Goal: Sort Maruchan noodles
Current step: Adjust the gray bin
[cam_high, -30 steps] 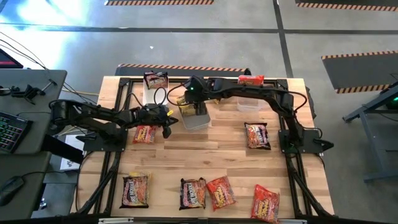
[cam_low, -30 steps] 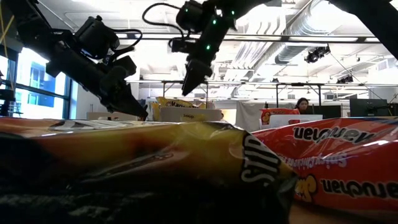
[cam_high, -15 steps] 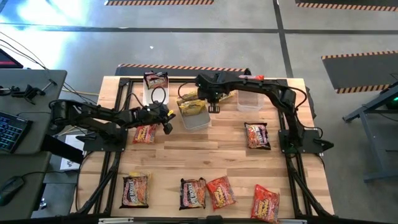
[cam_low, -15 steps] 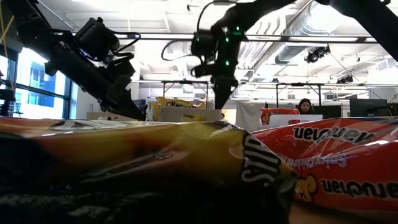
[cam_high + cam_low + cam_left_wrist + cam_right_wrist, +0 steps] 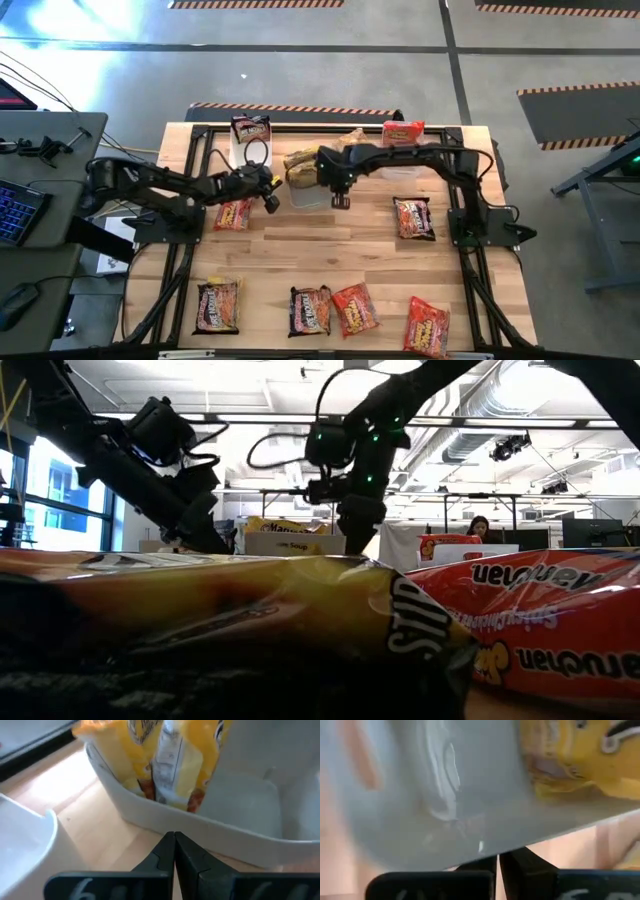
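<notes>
The right gripper hangs at the right side of the middle clear rectangular plastic bin, its jaws clenched on nothing. The left gripper sits just beside that bin's left side, jaws likewise clenched and empty, over a red-orange flat ramen packet lying on the wooden desk. In the bin, yellow crinkled plastic ramen packets are stacked; both wrist views show them behind the clear wall.

The step in hand is judged to be the straightening of the middle bin with the shut right gripper. It is best done by pushing gently with the right gripper low against the bin's side, so the light bin is not tipped. The jaws should be parted before descent onto a packet, and the packet taken by an edge or crimped seam, since a flat packet offers little to pinch.

Unsorted packets remain: a dark one near the right arm's base, and four along the near edge, two dark and two red-orange. A dark packet lies in the left bin and a red one at the right bin.

Open desk lies between the bins and the near row, giving room to travel. The two grippers are close together at the bin, so one arm should wait while the other withdraws.
</notes>
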